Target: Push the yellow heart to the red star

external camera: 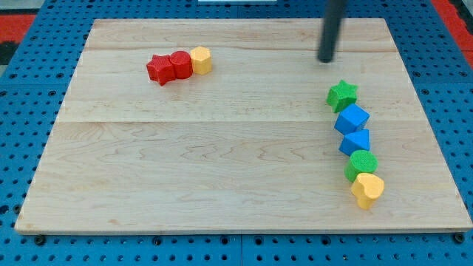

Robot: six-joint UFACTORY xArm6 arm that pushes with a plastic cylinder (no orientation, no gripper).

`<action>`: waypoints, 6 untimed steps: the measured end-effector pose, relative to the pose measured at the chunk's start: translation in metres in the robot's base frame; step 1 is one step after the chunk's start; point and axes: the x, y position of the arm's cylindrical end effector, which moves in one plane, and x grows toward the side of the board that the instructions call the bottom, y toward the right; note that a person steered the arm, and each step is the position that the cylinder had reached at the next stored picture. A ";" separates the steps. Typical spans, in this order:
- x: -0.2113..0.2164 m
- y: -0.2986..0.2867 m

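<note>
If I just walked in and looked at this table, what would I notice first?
Probably the wiggly line of blocks down the view's right side: a green star, two blue blocks, a green block and the yellow heart at the bottom. Then the little row at the upper left, with the red star, a red block and a yellow block side by side. My tip is just above the green star, touching nothing.

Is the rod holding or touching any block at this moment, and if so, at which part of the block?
Nothing is held. My tip stands free on the board, above the green star toward the view's top, and touches no block. The yellow heart lies far below it.
</note>
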 end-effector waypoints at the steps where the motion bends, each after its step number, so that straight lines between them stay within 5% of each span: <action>1: 0.073 0.106; 4: 0.277 0.026; 6: 0.224 -0.188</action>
